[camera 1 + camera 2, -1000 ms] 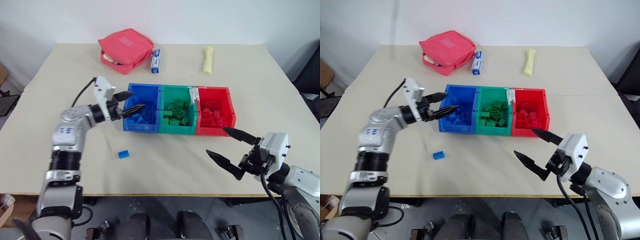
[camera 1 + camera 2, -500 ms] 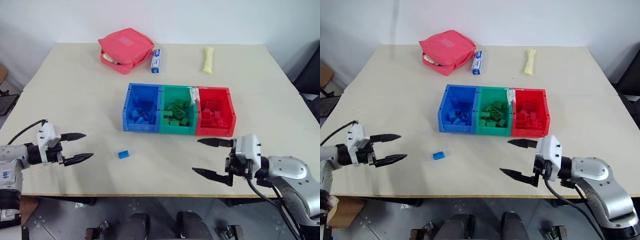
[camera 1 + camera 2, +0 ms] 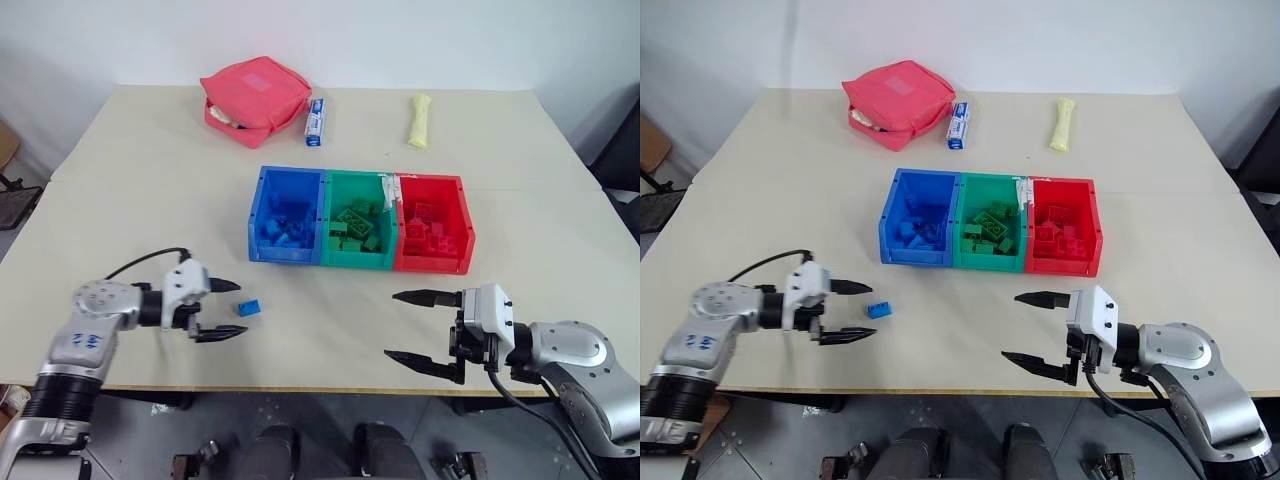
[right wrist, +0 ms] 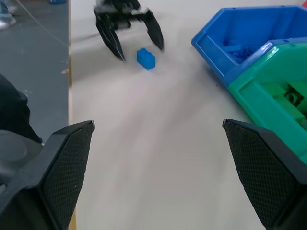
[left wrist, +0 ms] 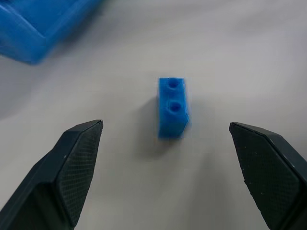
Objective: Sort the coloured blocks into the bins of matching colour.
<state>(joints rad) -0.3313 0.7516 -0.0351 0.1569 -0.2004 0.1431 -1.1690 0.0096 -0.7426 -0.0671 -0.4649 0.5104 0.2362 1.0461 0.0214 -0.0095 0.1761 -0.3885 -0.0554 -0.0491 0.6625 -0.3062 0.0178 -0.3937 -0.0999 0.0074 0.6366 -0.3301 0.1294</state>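
One small blue block (image 3: 250,308) lies alone on the table in front of the blue bin (image 3: 255,215). My left gripper (image 3: 242,309) hovers low at the block's left, open, one finger on either side of it and apart from it; in the left wrist view the block (image 5: 172,106) lies just ahead between the fingertips. The green bin (image 3: 352,260) and red bin (image 3: 466,225) join the blue one in a row, each holding bricks of its own colour. My right gripper (image 3: 391,325) is open and empty near the table's front edge, pointing left.
A red zip pouch (image 3: 255,98), a small blue-and-white packet (image 3: 313,122) and a pale yellow object (image 3: 418,120) lie at the back of the table. The table's front edge runs just under both grippers.
My left gripper left the blue bin, swung out to the left, then came down to the table with its fingers either side of the loose blue block. The right gripper turned leftward and sank slightly.
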